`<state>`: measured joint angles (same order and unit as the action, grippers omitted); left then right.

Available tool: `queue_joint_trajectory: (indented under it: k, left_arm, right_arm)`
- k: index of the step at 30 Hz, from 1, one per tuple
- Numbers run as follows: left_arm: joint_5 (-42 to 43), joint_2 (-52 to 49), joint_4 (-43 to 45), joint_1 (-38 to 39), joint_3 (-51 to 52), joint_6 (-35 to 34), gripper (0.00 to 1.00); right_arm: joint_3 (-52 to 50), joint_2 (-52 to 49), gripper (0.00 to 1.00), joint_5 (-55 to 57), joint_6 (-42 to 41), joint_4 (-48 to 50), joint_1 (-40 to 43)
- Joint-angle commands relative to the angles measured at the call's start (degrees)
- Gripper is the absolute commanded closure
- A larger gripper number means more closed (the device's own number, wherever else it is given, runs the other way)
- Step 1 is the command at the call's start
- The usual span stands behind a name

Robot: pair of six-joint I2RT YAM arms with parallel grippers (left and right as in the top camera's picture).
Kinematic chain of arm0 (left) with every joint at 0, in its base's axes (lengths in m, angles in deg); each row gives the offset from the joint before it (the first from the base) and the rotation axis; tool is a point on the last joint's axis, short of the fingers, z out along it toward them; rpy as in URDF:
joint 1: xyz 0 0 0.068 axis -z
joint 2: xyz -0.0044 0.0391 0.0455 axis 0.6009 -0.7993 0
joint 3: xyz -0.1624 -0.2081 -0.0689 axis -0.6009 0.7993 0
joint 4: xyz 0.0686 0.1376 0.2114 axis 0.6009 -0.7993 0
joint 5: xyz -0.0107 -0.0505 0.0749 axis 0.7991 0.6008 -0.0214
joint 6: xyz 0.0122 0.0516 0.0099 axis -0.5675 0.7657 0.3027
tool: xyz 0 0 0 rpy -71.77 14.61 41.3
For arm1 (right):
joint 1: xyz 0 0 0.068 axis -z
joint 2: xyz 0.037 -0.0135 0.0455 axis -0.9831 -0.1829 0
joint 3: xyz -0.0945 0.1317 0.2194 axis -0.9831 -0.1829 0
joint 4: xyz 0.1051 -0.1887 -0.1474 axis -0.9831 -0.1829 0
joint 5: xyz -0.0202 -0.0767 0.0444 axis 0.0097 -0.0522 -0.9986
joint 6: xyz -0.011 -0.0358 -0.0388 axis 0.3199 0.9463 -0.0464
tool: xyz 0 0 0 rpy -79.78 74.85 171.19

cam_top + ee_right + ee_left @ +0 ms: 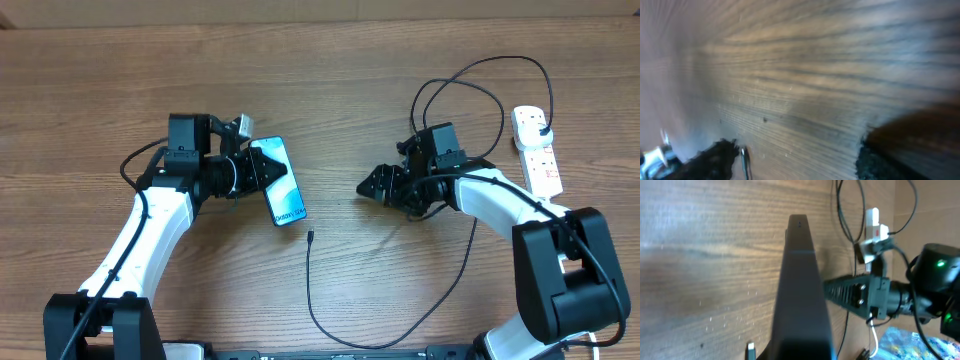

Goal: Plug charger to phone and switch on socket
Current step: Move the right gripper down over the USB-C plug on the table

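**Near zone.** The charger (308, 290), a thin round black cable, runs in a wide U close to the near edge of the worktop (400, 60). The worktop is flat, matt, brown wood grain. The left leg of the U rises to the small connector tip (311, 237). The tip lies on bare wood just beside the near end of the phone and does not touch it. Open wood lies to the left and right of the tip.

**Middle zone.** The phone (278, 182) is a slim rectangular slab with black edges and a light blue screen, set at a slant. The left claw (252, 172) is clamped on its left long edge. In the left wrist view the phone shows edge-on as a smooth, dark, narrow blade. Contact between the phone and the worktop cannot be determined. The right claw (368, 187) points towards the phone, with a strip of open wood between them. Its fingers (910, 150) stand apart with nothing between them. The right wrist view is blurred.

**Far zone.** The right leg of the cable passes under the right arm (500, 200) and forms loose loops farther out. It ends at the black plug (541, 124), which sits on the far end of the socket (538, 152). The socket is a narrow white power strip with red markings, near the right edge of the worktop.
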<state>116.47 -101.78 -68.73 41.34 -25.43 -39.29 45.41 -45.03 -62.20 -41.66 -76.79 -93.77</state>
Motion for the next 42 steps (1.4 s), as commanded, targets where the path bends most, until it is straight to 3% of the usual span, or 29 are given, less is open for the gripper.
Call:
queue_joint_trajectory:
  k: [1,9,18,31,42]
  left_arm:
    - [2.0,0.7,2.7,-0.3,0.3,0.0,0.96]
    - [2.0,0.5,6.8,-1.4,0.3,0.2,0.96]
    - [2.9,-2.7,5.6,-8.9,0.3,2.1,0.96]
    - [14.5,-14.2,9.0,-13.8,0.3,3.0,0.96]
    - [14.6,-16.0,10.2,-13.8,0.3,3.0,0.96]
  right_arm:
    - [1.9,-0.6,0.33,-2.0,0.0,-1.0,-2.1]
    - [5.3,-0.6,0.37,4.6,-1.6,-5.1,-8.8]
    - [12.6,-0.6,0.37,10.7,-4.2,-13.1,-14.2]
    - [12.8,-0.7,0.39,24.5,-18.9,-15.9,-29.1]
    - [12.6,-0.8,0.46,41.0,-30.6,-16.2,-39.5]
